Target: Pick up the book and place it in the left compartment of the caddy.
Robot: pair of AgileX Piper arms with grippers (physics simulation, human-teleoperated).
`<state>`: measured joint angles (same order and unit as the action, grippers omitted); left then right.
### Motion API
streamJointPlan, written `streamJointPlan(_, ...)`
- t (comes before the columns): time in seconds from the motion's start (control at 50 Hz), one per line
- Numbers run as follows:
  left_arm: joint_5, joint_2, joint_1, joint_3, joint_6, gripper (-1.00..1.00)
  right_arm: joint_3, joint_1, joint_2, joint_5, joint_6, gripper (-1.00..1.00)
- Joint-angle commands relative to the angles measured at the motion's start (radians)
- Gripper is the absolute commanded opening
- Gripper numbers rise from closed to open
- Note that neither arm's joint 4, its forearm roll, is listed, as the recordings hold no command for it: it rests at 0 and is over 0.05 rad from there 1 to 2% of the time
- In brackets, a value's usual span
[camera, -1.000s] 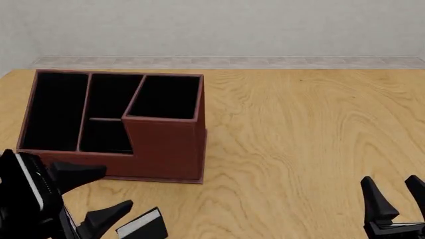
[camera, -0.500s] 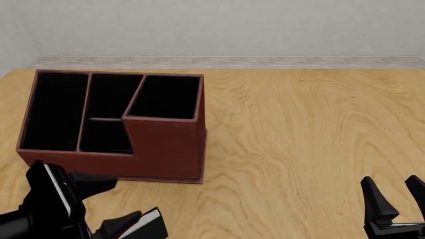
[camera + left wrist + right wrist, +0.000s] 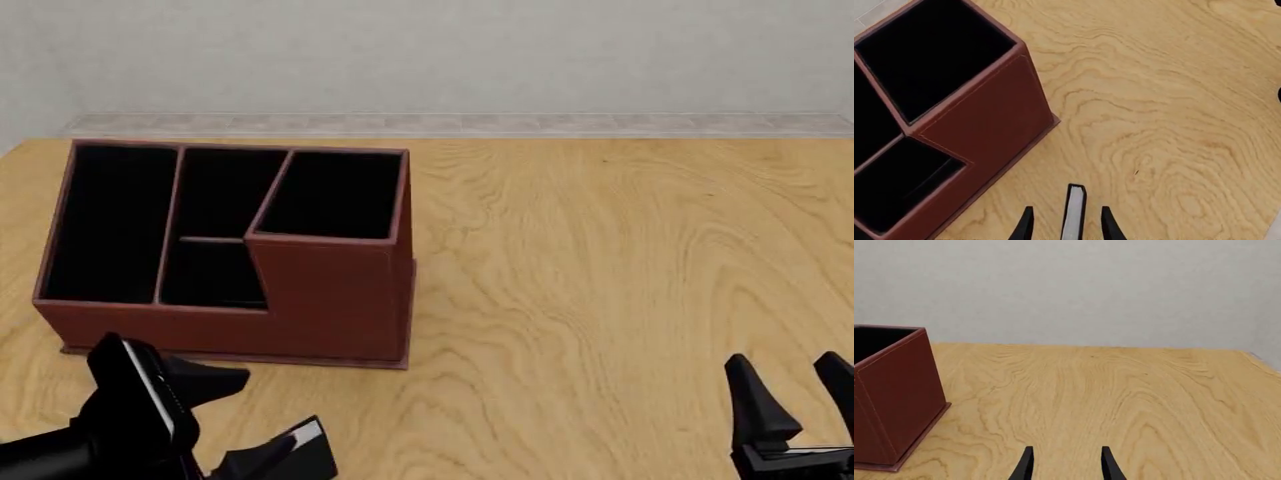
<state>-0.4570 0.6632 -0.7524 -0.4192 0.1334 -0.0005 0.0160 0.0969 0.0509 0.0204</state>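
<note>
The reddish-brown caddy (image 3: 334, 300) stands at the table's far left, and its long left compartment (image 3: 107, 220) shows only black lining. The small black book (image 3: 304, 447) stands on edge near the front edge, just in front of the caddy. In the left wrist view the book (image 3: 1075, 212) sits between the fingers of my left gripper (image 3: 1067, 227), with a narrow gap on each side. That left gripper (image 3: 263, 410) is open. My right gripper (image 3: 798, 385) is open and holds nothing, low at the front right, far from the book.
The caddy (image 3: 894, 390) has a taller square slot (image 3: 334, 195) at its right corner and two shorter divided slots (image 3: 220, 235) in the middle. Bare wooden tabletop (image 3: 614, 270) stretches to the right. A pale wall closes off the far edge.
My left gripper has dropped lower and shifted right toward the book, so its fingers now straddle it. The book, the caddy and the right arm have not moved.
</note>
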Motion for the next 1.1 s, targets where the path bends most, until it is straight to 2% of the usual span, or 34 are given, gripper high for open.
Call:
streamJointPlan(0.02,0.013,0.011,0.002,0.017,0.001,1.0,0.0,-0.001,-0.003,-0.002,0.0,1.0)
streamJointPlan(0.72,0.097,0.059,-0.013,0.095,-0.011,1.0,0.0,-0.001,-0.005,-0.004,-0.003,1.0)
streamJointPlan(1.1,0.11,0.068,-0.021,0.105,-0.027,1.0,0.0,0.001,0.009,0.006,0.001,1.0)
